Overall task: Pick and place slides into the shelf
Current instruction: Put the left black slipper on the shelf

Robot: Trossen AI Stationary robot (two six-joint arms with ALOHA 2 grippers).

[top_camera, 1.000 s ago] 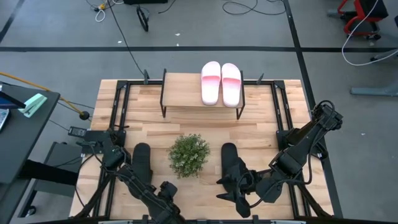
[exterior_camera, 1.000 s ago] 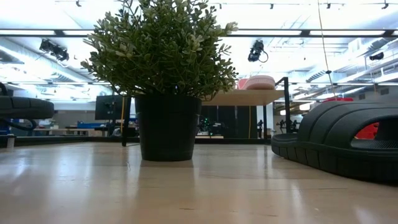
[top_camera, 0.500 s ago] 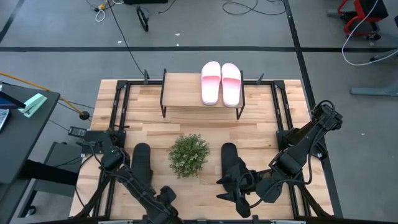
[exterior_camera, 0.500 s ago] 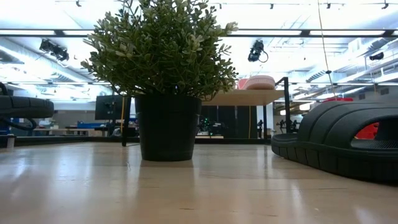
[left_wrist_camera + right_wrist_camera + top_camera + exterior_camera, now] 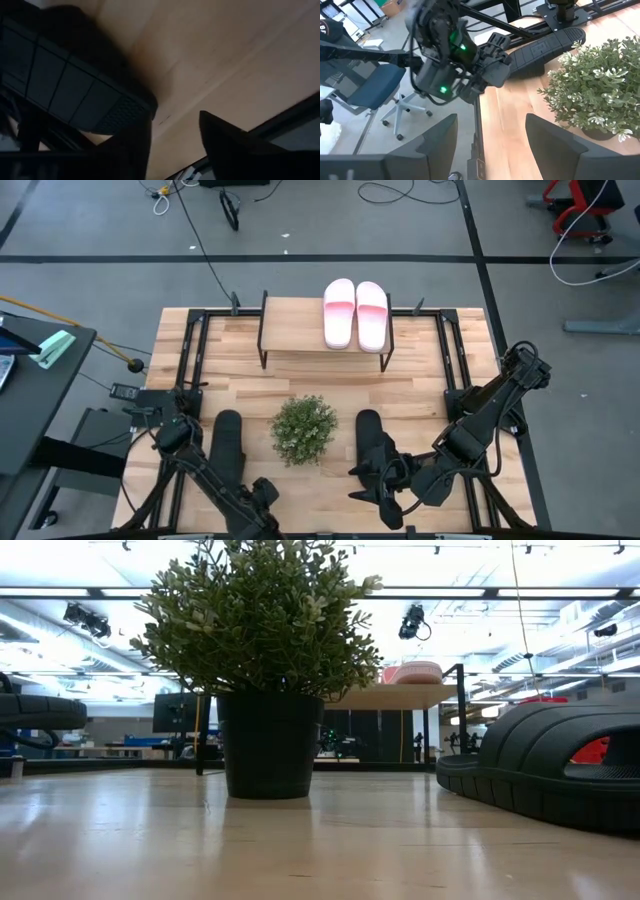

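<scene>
Two pink-and-white slides (image 5: 356, 314) lie side by side on the right half of the shelf (image 5: 295, 326), and they also show in the low view as slides (image 5: 418, 671). One black slide (image 5: 228, 442) lies left of the plant, showing a grid-patterned face (image 5: 545, 45). The other black slide (image 5: 371, 438) lies flat right of the plant, strap up (image 5: 550, 765). My left gripper (image 5: 262, 498) is closing near the table's near edge, its fingers (image 5: 175, 125) just off the left black slide's near end (image 5: 115, 112). My right gripper (image 5: 378, 492) is open (image 5: 491, 120) high above the right black slide's near end.
A potted plant (image 5: 303, 429) stands mid-table between the two black slides and fills the low view (image 5: 265, 630). The shelf's left half (image 5: 290, 330) is bare wood. Black frame rails (image 5: 190, 360) run along the table's left and right sides.
My left arm has shifted a little toward the table's left, staying low by the left black slide. The slides, the plant and my right arm have kept still.
</scene>
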